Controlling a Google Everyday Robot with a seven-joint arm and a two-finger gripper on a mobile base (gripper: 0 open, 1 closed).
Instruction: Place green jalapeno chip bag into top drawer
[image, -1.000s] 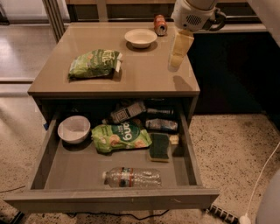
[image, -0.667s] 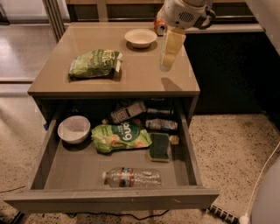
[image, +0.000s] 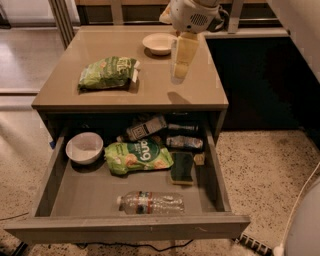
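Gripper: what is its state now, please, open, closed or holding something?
Gripper: above the cabinet top, right of the green jalapeno chip bag, not holding it; open or closed cannot be told.

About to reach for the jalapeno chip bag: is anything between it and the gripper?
Nothing visible. The gripper hangs over bare countertop right of the green jalapeno chip bag; the white bowl sits farther back, off that line.

The end effector (image: 180, 70) over the surface (image: 100, 97) is cut off above by the edge; the top drawer's (image: 125, 227) back items are half hidden.
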